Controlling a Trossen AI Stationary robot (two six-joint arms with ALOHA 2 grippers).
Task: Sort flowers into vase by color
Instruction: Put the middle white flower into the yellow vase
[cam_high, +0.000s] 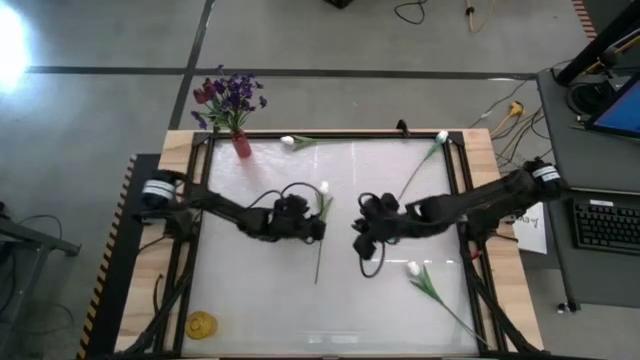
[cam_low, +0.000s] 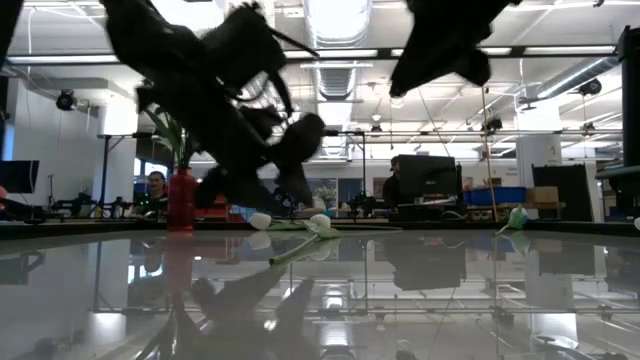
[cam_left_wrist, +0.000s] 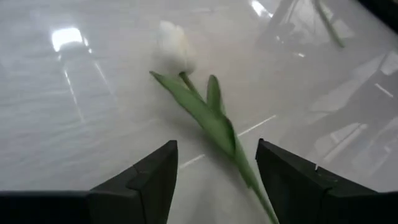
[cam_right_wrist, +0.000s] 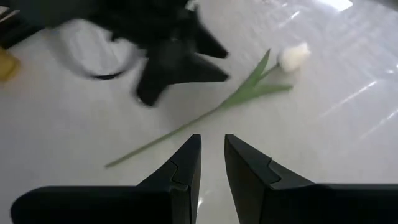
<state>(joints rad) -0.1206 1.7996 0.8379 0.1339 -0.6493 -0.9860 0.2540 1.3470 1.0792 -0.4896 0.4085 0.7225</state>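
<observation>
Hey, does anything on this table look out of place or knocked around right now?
Nothing looks damaged or spilled. Four white tulips lie loose on the table: centre, far edge, far right, near right. The red vase stands upright with purple and red flowers. A small yellow object sits near the front left corner.

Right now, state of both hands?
Left hand: open, straddling a white tulip's stem, not gripping.
Right hand: nearly shut, empty.
</observation>
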